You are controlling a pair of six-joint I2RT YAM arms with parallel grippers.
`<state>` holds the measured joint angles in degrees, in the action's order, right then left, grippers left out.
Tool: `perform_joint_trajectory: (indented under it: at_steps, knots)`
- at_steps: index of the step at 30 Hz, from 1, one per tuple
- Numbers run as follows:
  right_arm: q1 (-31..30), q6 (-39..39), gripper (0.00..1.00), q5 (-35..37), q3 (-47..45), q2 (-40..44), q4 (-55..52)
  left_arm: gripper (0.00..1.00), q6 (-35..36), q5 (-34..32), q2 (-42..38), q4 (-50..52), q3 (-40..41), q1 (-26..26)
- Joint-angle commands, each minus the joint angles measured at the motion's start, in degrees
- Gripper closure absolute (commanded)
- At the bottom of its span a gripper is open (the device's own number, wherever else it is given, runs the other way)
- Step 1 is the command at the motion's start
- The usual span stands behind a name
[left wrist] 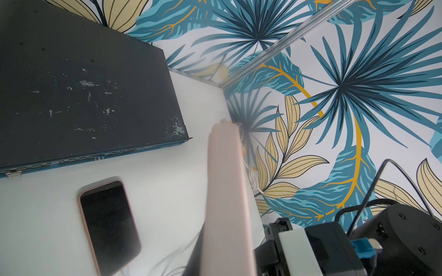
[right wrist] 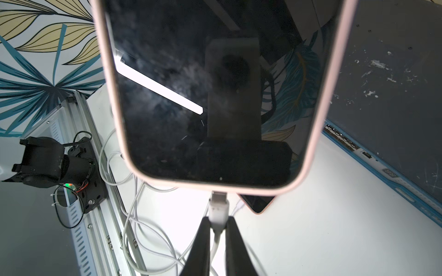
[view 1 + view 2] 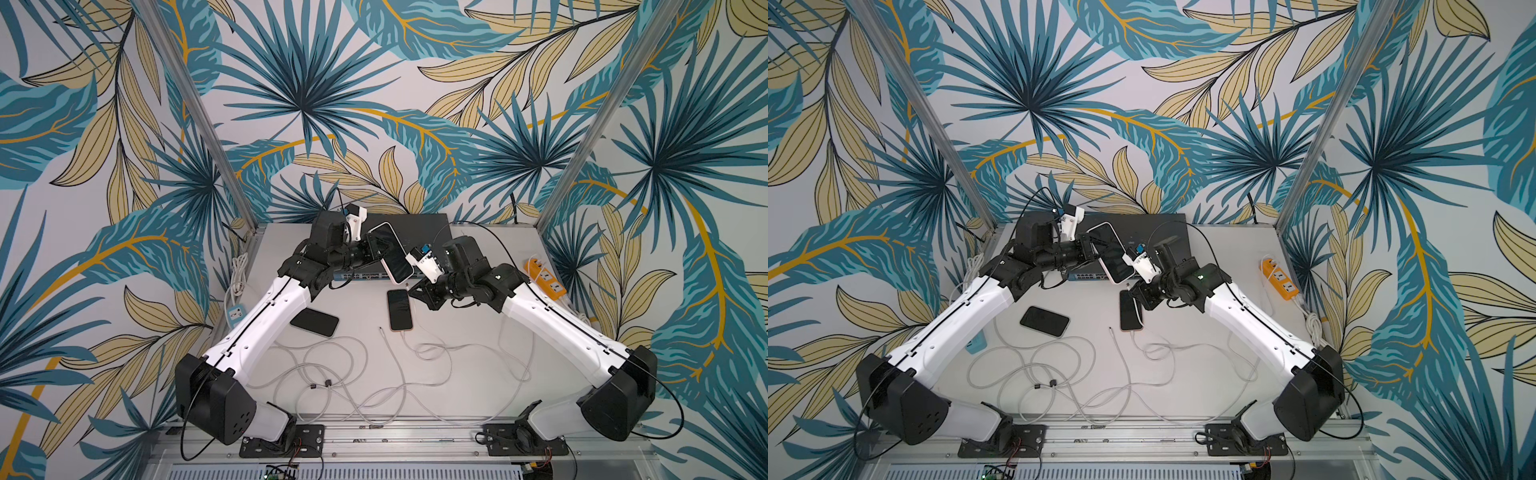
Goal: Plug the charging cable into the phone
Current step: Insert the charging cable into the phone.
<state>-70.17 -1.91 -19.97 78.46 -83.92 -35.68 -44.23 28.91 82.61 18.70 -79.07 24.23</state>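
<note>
L gripper holds phone aloft; R gripper pinches plug at its edge

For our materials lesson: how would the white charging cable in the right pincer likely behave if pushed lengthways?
The white charging cable probably flops: behind the right pincer it trails in loose loops. Its short plug looks stiff, so gripped close it should push without buckling.

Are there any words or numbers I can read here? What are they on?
Nothing here can be read.
Switch: the little display and port marks on its front are too blurred.
Power strip: any marks are too small.
Held phone: dark screen, no words.
</note>
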Motion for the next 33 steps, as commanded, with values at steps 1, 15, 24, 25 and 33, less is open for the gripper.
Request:
perform_joint_trajectory:
  at_steps: [1,15,24,25,33]
  knots:
    - [-0.32,0.07,1.00,0.41,1.38,0.24,-0.38,1.00,0.26,0.56,0.06,-3.77,-0.79,0.16]
    - [-0.32,0.76,1.00,-0.36,1.93,-0.23,1.00,1.00,0.99,1.68,0.47,-2.97,-0.26,0.20]
    - [-0.31,1.16,1.00,-0.53,1.98,0.29,1.44,1.00,1.33,1.59,0.73,-2.97,0.34,0.28]
    - [-0.30,1.20,1.00,-0.51,1.90,0.26,1.42,1.00,1.34,1.67,0.76,-2.97,0.40,0.28]
    - [-0.31,1.03,1.00,-0.25,2.07,-0.33,1.24,1.00,1.34,2.07,0.85,-3.21,0.95,0.39]
